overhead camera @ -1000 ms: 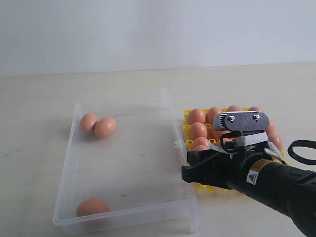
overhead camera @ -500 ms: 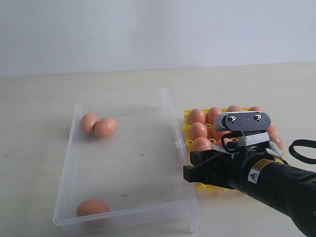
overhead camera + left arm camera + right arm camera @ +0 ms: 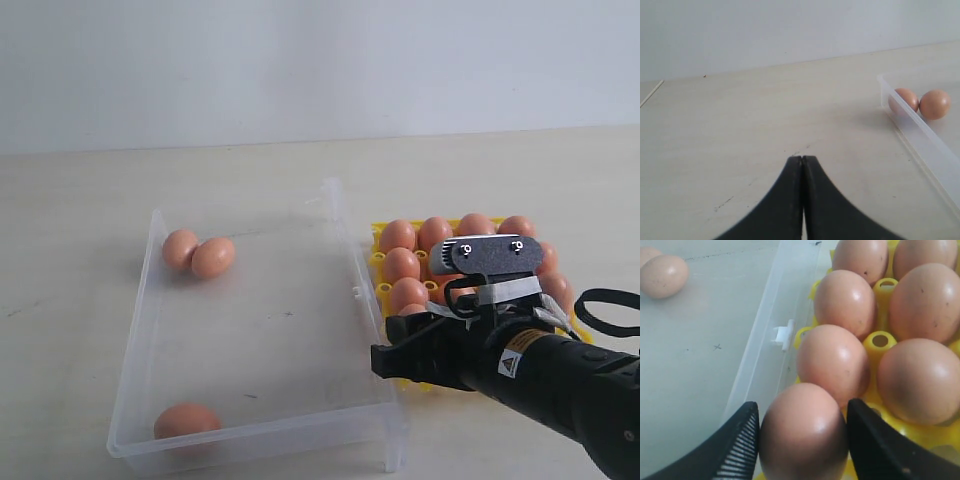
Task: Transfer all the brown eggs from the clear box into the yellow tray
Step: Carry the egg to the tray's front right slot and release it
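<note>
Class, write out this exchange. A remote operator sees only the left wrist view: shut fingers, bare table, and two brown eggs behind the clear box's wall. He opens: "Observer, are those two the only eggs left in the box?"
Observer: No. A third brown egg lies alone in the near corner of the clear box, far from that pair.
Operator: Where is the right gripper?
Observer: Over the near edge of the yellow tray, which sits right beside the box's latch side.
Operator: Is it empty?
Observer: No. The gripped egg fills the gap between its pads. Whether the egg is seated in a cup yet is hidden.
</note>
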You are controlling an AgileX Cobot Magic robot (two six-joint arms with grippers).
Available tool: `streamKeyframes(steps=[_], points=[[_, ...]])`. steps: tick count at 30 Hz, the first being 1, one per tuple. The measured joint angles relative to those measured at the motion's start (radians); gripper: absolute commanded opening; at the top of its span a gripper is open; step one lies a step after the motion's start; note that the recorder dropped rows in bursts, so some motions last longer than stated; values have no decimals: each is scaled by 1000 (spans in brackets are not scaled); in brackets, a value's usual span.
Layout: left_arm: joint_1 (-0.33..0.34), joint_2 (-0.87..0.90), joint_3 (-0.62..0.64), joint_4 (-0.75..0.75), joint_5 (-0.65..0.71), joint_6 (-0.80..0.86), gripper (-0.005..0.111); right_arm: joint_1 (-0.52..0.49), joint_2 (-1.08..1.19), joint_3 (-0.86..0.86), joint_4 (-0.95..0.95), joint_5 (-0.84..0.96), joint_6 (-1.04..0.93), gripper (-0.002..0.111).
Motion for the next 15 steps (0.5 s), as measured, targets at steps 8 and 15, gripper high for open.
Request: streamKeyframes(steps=[8,15], points=[[0,0,0,0,0,0,0,1,0,0,4,0,-2,43],[0,0,0,0,0,0,0,1,0,0,33,0,-31,54]])
